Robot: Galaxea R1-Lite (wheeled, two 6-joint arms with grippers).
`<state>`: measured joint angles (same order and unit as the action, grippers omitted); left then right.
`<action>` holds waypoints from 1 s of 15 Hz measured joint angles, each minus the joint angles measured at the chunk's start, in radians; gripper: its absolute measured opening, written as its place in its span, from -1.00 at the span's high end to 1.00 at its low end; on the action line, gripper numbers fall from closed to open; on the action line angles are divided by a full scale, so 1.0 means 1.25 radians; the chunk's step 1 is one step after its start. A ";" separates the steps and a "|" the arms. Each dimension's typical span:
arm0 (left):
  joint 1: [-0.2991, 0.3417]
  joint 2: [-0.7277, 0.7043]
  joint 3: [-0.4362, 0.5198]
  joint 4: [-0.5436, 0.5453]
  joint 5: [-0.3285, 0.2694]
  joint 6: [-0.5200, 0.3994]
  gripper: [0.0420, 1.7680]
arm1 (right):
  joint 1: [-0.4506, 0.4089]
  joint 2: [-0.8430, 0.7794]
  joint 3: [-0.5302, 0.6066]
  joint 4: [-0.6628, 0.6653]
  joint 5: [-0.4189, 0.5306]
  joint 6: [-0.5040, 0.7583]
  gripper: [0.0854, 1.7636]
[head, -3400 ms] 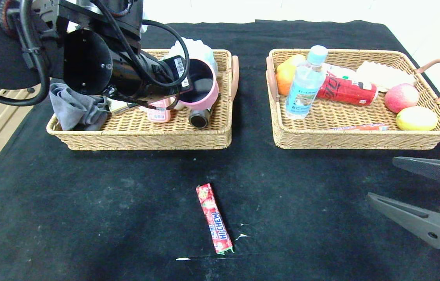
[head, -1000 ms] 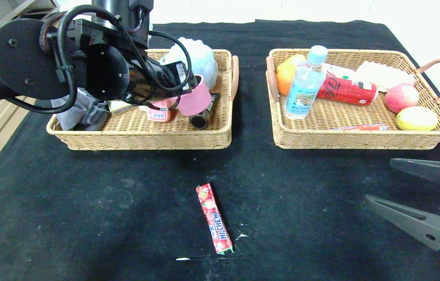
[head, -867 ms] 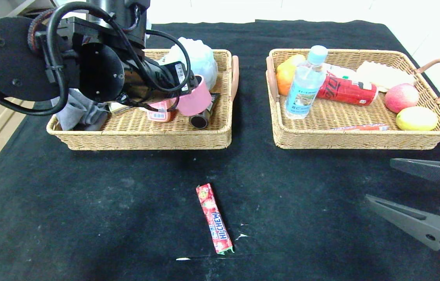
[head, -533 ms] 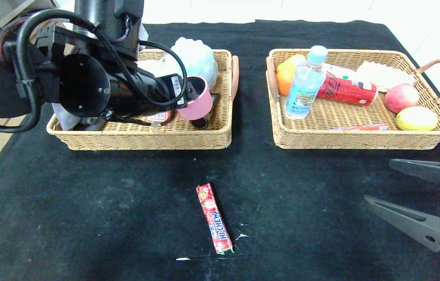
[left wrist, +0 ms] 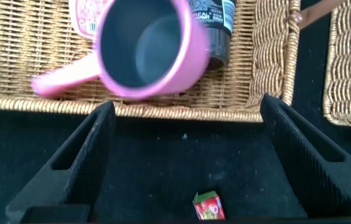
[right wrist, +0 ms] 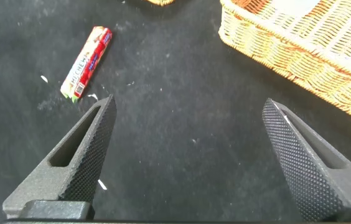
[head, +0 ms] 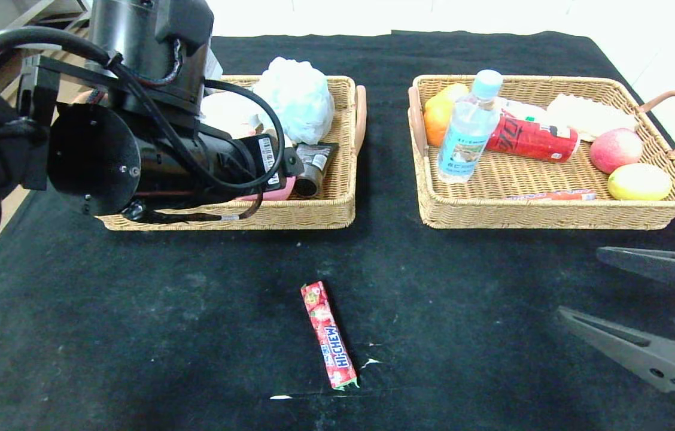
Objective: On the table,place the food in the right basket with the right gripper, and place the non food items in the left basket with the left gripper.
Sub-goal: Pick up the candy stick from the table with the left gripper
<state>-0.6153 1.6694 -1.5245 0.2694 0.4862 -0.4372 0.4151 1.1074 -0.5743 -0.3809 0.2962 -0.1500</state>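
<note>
Left tool (left wrist: 185, 155) is spread wide and holds nothing. On my left wrist feed both fingers (left wrist: 79, 158) are over the black cloth just off the near wall of the left basket (head: 289, 212). The pink saucepan (left wrist: 141, 53) sits inside that basket, clear of the fingers, dark inside facing the camera, handle sticking out to one side. On the head feed I only get a pink sliver of it under the left arm.

Also in the left basket: a pale blue mesh puff (head: 295, 99) at the far side, a dark tube (head: 312, 170) lying next to the saucepan, a pink squeeze bottle (left wrist: 85, 15) partly visible beyond the saucepan on the wrist feed. The arm blocks the rest of that basket for me.

Right tool (head: 625, 302) is parked low at the right edge of the bench (head: 134, 311), fingers well apart, nothing between them, in front of the right basket (head: 553, 218).

Right basket holds the clear bottle (head: 466, 134) with pale blue cap, upright at its left end, a red can (head: 532, 139) lying behind it, an orange fruit (head: 436, 120) in the far left corner, a red apple (head: 616, 149), a yellow-green fruit (head: 639, 181), and the orange sausage stick (head: 556, 196) along the near wall.

The Hi-Chew stick (head: 328, 335) is still out on the bench, lying flat in the middle front, well apart from both baskets and both tools. Right wrist feed shows it beyond the right tool's fingers, not touched.
</note>
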 joint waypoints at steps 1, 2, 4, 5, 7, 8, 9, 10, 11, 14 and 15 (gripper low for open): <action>-0.002 -0.007 0.010 0.000 -0.001 -0.002 -0.91 | 0.000 0.000 0.001 0.000 0.000 -0.001 -0.94; -0.005 -0.013 0.023 -0.002 -0.001 -0.002 -0.91 | 0.000 0.001 0.001 0.000 0.000 -0.001 -0.94; -0.020 -0.027 0.053 -0.002 -0.001 -0.013 -0.92 | 0.000 0.001 0.002 0.000 -0.001 -0.001 -0.94; -0.032 -0.033 0.067 0.003 -0.001 -0.026 -0.92 | 0.000 0.001 0.002 0.000 0.000 -0.001 -0.94; -0.064 -0.042 0.095 0.006 -0.001 -0.050 -0.92 | 0.000 0.001 0.002 0.000 0.000 -0.001 -0.94; -0.080 -0.045 0.108 0.006 -0.001 -0.060 -0.93 | 0.000 0.001 0.002 0.000 0.000 -0.001 -0.94; -0.092 -0.046 0.123 0.007 -0.001 -0.071 -0.93 | 0.000 0.001 0.002 0.000 0.000 -0.001 -0.94; -0.099 -0.046 0.134 0.010 -0.002 -0.078 -0.93 | 0.000 0.001 0.002 0.000 0.001 -0.002 -0.94; -0.106 -0.045 0.142 0.028 -0.006 -0.088 -0.93 | 0.000 0.001 0.002 0.000 0.001 -0.001 -0.94; -0.139 -0.039 0.139 0.100 -0.025 -0.153 -0.93 | 0.000 0.001 0.002 0.000 0.001 -0.002 -0.94; -0.152 -0.031 0.138 0.111 -0.026 -0.167 -0.93 | 0.001 0.002 0.003 0.001 0.000 -0.005 -0.94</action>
<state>-0.8057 1.6304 -1.3517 0.4079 0.4536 -0.6455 0.4162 1.1094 -0.5711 -0.3800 0.2966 -0.1562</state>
